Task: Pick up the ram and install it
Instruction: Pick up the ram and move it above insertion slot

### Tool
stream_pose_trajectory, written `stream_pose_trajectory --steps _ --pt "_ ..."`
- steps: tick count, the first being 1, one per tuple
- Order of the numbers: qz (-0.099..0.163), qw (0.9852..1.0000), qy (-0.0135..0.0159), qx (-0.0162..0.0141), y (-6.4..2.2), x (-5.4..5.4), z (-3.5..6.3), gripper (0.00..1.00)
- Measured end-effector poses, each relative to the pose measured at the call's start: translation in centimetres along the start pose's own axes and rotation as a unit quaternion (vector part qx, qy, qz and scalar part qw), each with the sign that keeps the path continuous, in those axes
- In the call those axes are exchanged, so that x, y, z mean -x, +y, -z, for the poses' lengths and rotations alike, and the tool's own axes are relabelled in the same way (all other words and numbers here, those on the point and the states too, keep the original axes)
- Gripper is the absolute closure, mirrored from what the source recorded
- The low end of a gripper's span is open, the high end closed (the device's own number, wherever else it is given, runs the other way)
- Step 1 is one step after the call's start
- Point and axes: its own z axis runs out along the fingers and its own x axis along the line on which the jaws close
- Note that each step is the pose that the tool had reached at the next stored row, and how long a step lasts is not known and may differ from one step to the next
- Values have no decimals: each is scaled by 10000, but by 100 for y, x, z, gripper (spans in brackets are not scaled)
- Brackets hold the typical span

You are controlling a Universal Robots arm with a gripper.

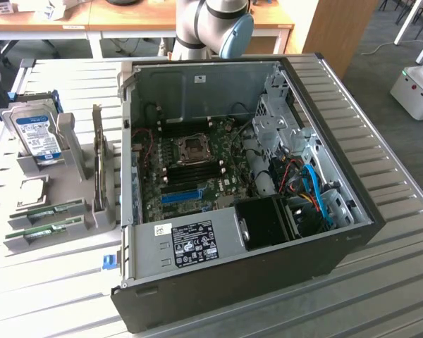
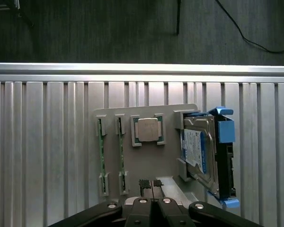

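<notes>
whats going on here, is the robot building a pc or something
A robot arm's gripper hangs shut and empty above a grey parts holder beside an open computer case. Two ram sticks sit in the holder's slots, next to a processor chip and a hard drive. Neither stick has been picked up yet.

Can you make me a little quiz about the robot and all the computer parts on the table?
1. True or false: both memory sticks stand in the gray holder, not inside the open computer.
2. What lies in the holder between the memory sticks and the hard drive? A) a square chip B) a fan C) a screwdriver
3. Fill in: the robot's hand is ___ (open or shut), with nothing in it.

Key: 1 true. 2 A. 3 shut.
</notes>
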Motion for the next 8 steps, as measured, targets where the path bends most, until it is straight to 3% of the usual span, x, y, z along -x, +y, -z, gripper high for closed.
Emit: stream_pose_trajectory --steps 4,8 --pt "174 9998 6 11 0 0 0 89" --pt "182 9998 6 11 0 0 0 89"
